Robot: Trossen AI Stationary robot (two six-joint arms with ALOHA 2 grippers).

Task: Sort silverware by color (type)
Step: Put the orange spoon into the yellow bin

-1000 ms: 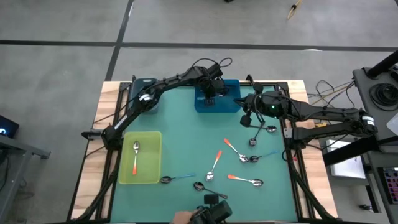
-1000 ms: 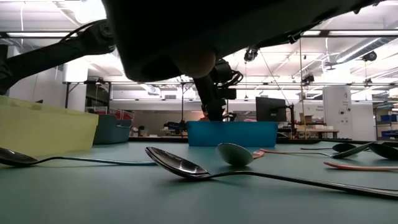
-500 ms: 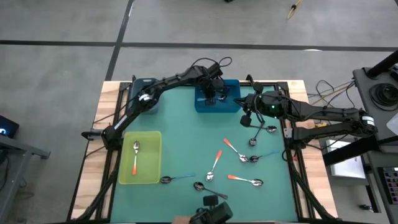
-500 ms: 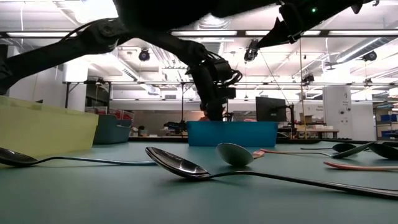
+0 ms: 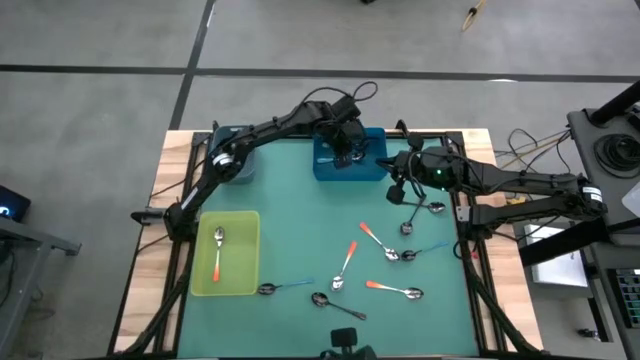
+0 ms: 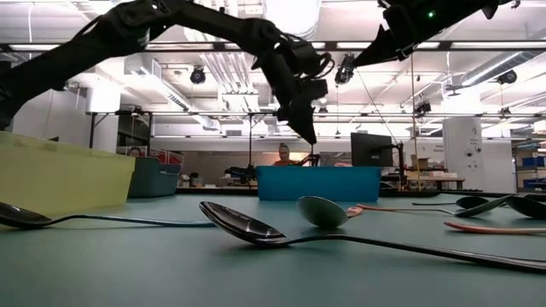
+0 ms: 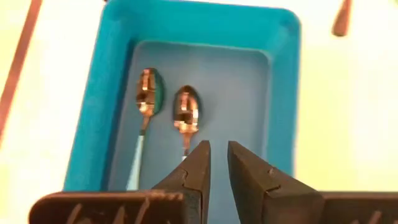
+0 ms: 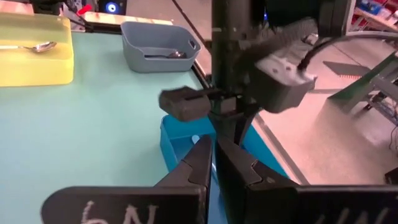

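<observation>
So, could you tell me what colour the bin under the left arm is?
The bin is bright blue, clearest in the left wrist view.

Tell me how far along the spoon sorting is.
Done: two spoons lie in the blue bin, one orange-handled spoon in the yellow bin. In hand: nothing; the left gripper hovers empty above the blue bin, right gripper beside it. Left: about eight spoons on the mat.
</observation>
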